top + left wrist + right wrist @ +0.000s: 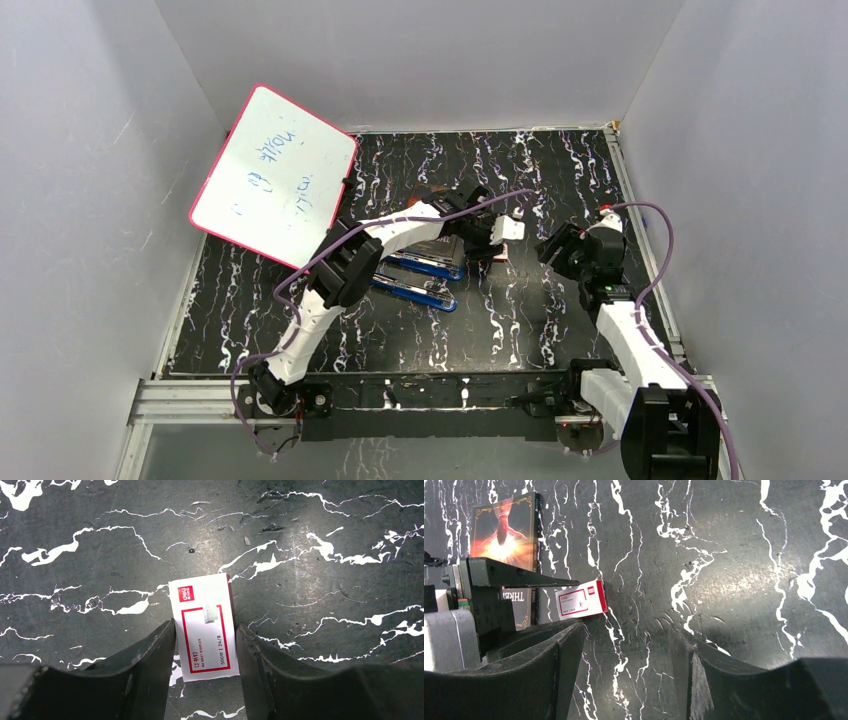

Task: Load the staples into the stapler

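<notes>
Item: left claw (205, 626) is opening around the red-and-white box (202, 605) by its long sides, presumably to reach the staples inside. Right claw (626, 630) is hanging open, empty, above the table (724, 555).

Table (325, 535) is black w/ white marble-ish veins all over; box (205, 630) white w/ a red frame + red logo, tiny dark print; whiteboard (275, 178) white, pinkish-red rim, blue scribbles; staplers (420, 291) blue & dark; book (504, 530) cover black w/ an orange-red glow in the middle, gold trim; arms (300, 335) white + black, cables (668, 240) purple; walls (80, 250) plain pale grey.
</notes>
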Tool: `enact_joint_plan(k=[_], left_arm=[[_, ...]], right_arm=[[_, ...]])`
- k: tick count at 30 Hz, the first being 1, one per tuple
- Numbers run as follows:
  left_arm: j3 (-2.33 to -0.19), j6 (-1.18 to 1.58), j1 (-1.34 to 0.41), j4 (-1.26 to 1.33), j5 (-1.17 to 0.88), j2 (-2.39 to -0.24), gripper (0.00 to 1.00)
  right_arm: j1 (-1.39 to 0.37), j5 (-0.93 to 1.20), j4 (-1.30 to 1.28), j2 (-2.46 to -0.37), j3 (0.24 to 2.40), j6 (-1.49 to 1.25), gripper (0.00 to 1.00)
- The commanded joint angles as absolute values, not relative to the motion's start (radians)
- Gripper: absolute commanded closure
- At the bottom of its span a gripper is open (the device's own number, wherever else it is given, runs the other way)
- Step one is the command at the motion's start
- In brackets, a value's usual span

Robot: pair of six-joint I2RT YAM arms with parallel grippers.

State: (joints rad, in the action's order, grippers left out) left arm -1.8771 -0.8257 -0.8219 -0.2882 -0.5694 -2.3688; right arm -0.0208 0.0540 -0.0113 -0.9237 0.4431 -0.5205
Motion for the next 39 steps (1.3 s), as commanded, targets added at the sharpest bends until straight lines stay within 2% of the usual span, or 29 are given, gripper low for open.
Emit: enact_joint_plan(k=[1, 14, 26, 39], left_arm=[[-1.907, -0.875, -0.817, -0.350, -0.603, -2.395, 0.54], [-1.907, -0.865, -0.813, -0.342, -0.624, -2.404, 0.56], [-1.917, -0.839, -0.813, -0.325, -0.634, -2.418, 0.56], [-1.914, -0.831, -0.813, -0.325, -0.640, -2.421, 0.55]], right_arm=[[-0.014, 0.119, 0.139, -0.982, 0.428, -0.548, 0.30], [0.058, 0.390, 0.536, -1.293, 0.395, -0.711, 0.45], [0.114, 0.542, 0.894, -1.538, 0.357, -0.845, 0.47], [0.121, 0.628, 1.170, -1.766, 0.357, -1.014, 0.52]])
